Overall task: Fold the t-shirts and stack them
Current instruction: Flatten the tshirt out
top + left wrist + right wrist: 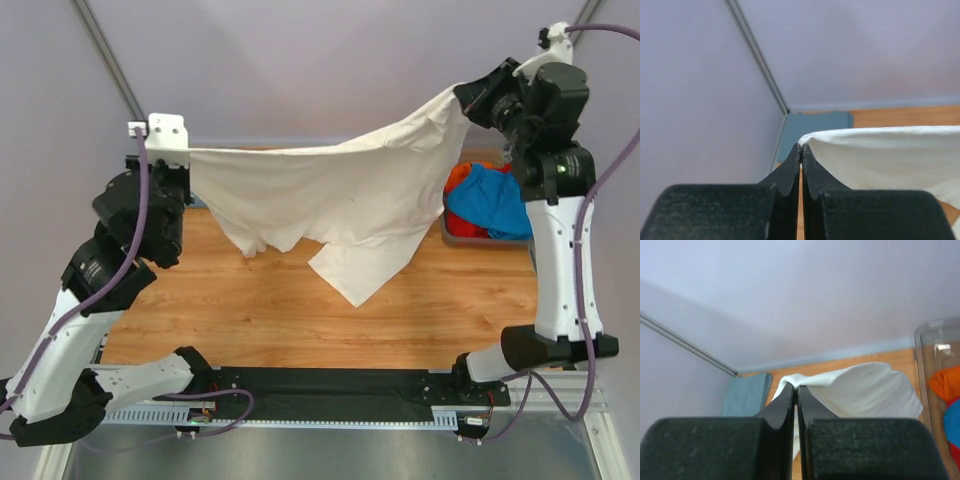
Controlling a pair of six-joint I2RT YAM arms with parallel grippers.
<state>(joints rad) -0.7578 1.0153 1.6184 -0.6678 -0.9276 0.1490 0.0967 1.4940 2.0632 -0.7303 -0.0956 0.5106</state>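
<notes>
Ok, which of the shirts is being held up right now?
The cream-white t-shirt, held stretched in the air between left gripper and right gripper; the bright blue t-shirt and orange-red t-shirt lie bunched in the bin.

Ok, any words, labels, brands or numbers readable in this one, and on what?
None: no readable text in any view.
The cream-white t-shirt is plain.
The blue t-shirt and orange-red t-shirt in the bin show no print.
The left arm and right arm carry no legible label.
</notes>
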